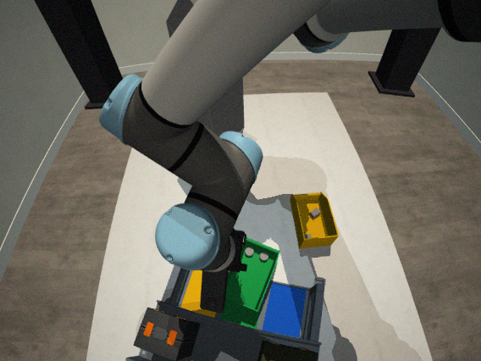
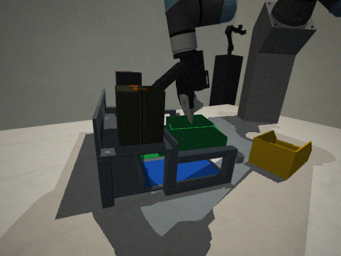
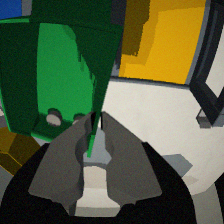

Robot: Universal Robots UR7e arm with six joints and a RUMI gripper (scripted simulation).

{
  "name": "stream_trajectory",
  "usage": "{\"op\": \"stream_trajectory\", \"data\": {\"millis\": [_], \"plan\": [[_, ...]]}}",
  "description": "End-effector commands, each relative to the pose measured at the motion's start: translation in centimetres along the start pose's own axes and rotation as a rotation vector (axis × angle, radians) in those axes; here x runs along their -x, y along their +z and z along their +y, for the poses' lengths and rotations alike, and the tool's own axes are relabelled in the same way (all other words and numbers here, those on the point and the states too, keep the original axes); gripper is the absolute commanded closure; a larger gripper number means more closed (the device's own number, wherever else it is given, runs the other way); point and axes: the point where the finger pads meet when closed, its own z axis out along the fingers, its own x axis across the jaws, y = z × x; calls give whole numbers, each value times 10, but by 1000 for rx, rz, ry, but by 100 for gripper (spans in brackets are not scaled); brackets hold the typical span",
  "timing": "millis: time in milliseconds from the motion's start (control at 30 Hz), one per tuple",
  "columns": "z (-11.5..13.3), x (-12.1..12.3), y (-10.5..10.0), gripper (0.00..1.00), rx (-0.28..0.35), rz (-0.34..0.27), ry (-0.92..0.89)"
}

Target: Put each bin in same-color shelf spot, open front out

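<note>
The green bin [image 1: 250, 280] sits partly inside the dark shelf [image 2: 162, 156], between the yellow mark [image 1: 192, 292] and the blue mark [image 1: 284, 308]. Two grey round parts [image 1: 257, 254] lie at its outer end. My gripper [image 2: 190, 115] comes down from above and is shut on the green bin's thin side wall, which shows between the fingers in the wrist view [image 3: 95, 125]. In the exterior view the green bin [image 2: 195, 133] juts out of the shelf's far side. A strip of green mark [image 2: 150, 156] shows under the shelf board. The yellow bin [image 1: 313, 219] stands on the table to the right, with small grey parts inside.
Tall dark boxes [image 2: 139, 114] with orange marks stand on top of the shelf, close to my wrist. A grey pillar [image 2: 270, 69] and a black stand [image 2: 226, 78] rise behind the shelf. The yellow bin [image 2: 279, 153] is apart from the shelf.
</note>
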Motion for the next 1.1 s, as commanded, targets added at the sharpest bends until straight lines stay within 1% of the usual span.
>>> {"op": "stream_trajectory", "data": {"millis": [0, 1067], "plan": [[-1, 0, 0, 100, -1, 0, 0], [-5, 0, -1, 100, -8, 1, -1]]}}
